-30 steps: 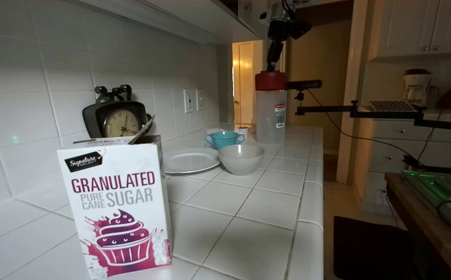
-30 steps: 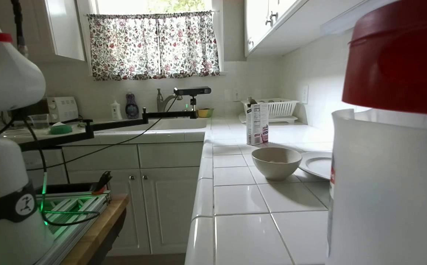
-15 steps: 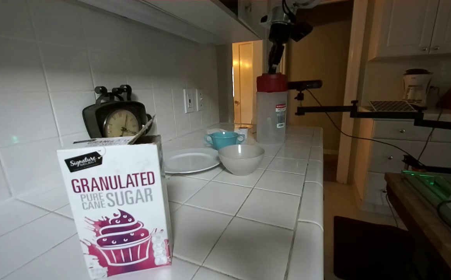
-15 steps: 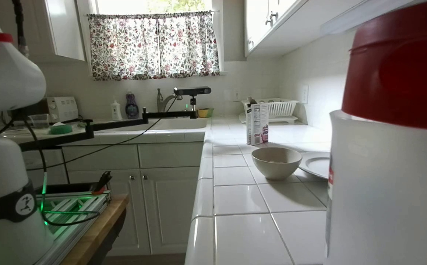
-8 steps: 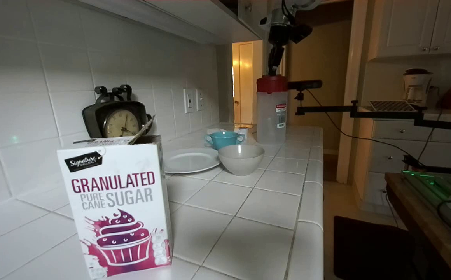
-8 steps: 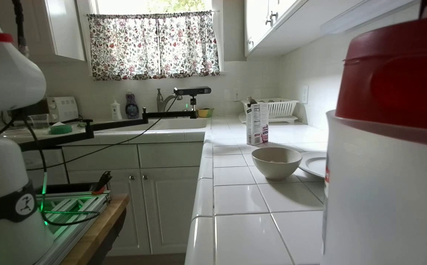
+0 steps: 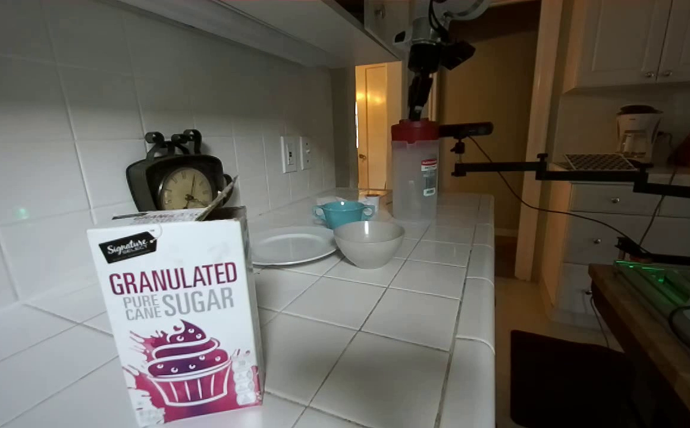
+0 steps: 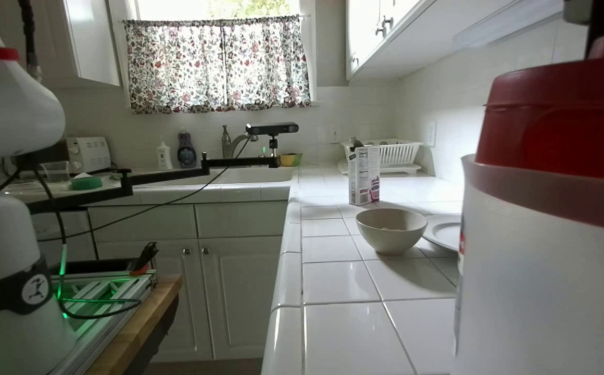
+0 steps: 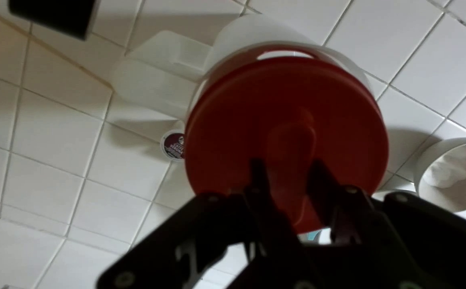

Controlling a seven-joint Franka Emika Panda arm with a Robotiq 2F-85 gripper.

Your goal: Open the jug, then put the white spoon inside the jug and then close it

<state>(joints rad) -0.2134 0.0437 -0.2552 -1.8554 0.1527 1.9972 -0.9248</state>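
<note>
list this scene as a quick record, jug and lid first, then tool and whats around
Jug: clear plastic, upright on the counter
Red lid: lower part inside the jug's mouth; whether fully seated, cannot tell
Tool: closed on the lid's raised ridge
White spoon: not visible
Around: turquoise cup, gray bowl, white plate
Foreground, in an exterior view: sugar box, clock behind it

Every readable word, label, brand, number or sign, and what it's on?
"Signature SELECT": sugar box
"GRANULATED": sugar box
"PURE CANE SUGAR": sugar box
"A", figure logo: arm base
"CAFFE VERONA", blurred, unsure: pod
Too small or blurred: jug label, clock numerals, sugar box's top and side print.
</note>
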